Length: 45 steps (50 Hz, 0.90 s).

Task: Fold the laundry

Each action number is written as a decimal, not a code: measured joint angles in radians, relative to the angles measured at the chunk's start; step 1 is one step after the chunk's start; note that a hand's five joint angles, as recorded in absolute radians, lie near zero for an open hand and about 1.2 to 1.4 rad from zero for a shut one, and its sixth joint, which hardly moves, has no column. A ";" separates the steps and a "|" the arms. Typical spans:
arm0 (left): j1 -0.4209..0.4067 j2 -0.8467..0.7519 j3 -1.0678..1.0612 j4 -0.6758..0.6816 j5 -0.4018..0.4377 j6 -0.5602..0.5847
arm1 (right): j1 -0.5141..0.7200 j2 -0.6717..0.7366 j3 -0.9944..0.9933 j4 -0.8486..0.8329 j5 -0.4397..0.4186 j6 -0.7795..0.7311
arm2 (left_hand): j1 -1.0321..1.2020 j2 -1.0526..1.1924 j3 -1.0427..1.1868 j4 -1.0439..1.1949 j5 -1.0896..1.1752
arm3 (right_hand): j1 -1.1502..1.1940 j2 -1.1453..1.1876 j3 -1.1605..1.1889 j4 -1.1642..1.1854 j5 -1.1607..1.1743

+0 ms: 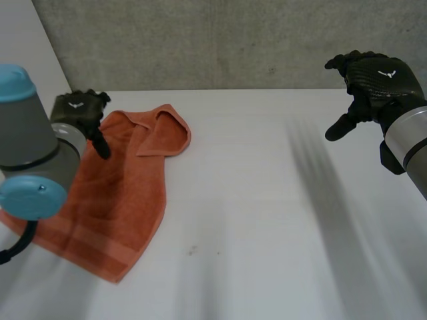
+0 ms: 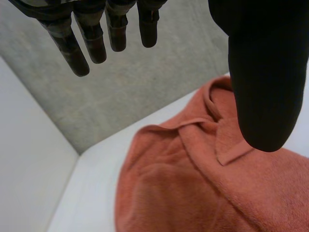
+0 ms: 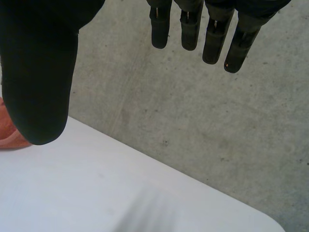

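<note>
Orange towel (image 1: 113, 193) runs near-to-far, far corner folded over; left hand (image 1: 77, 110), right hand (image 1: 373, 77) relaxed, empty.

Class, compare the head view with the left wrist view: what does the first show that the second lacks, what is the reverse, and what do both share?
Extra in the head view: the right hand, open above bare table, and the towel's near corner. Extra in the left wrist view: the left hand's palm side, fingers straight, holding nothing. Shared: the left hand, the orange towel with its turned-over far corner, and the grey wall.
</note>
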 measured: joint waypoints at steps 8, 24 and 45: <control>0.002 -0.106 -0.010 0.101 0.094 -0.012 | 0.004 0.036 0.001 -0.003 -0.001 0.000 | 0.000 0.000 0.000 0.000 0.000 | 0.000 0.000 0.000 0.000 0.000; 0.000 -0.323 0.167 0.221 0.306 -0.034 | 0.016 0.142 -0.002 -0.002 0.000 -0.014 | 0.139 0.138 0.123 0.139 0.121 | 0.000 0.000 0.000 0.000 0.000; 0.002 -0.659 0.559 0.152 0.366 0.111 | 0.018 0.181 -0.007 -0.004 0.001 -0.056 | 0.546 0.532 0.512 0.525 0.497 | 0.000 0.000 0.000 0.000 0.000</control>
